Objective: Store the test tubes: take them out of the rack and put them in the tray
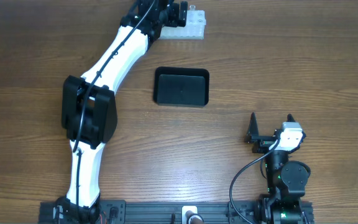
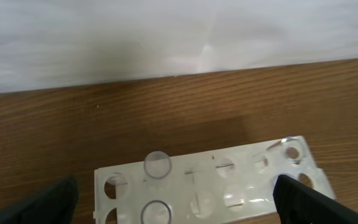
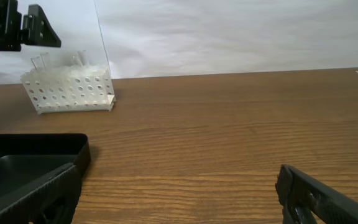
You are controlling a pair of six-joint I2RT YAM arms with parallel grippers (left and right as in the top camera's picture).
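A clear plastic rack (image 1: 187,28) stands at the far edge of the table. Seen in the left wrist view, the rack (image 2: 229,186) holds two test tubes (image 2: 157,165) (image 2: 156,213) near one end. My left gripper (image 2: 176,211) hangs open just above the rack, one finger on each side of it. It also appears above the rack (image 3: 70,90) as the left gripper (image 3: 17,28) in the right wrist view. The black tray (image 1: 181,87) lies empty mid-table. My right gripper (image 1: 271,127) is open and empty, low over the table near its base, facing the far edge.
A white wall runs along the table's far edge right behind the rack. The left arm (image 1: 104,81) stretches diagonally across the left half of the table. Bare wood (image 1: 303,62) lies right of the tray.
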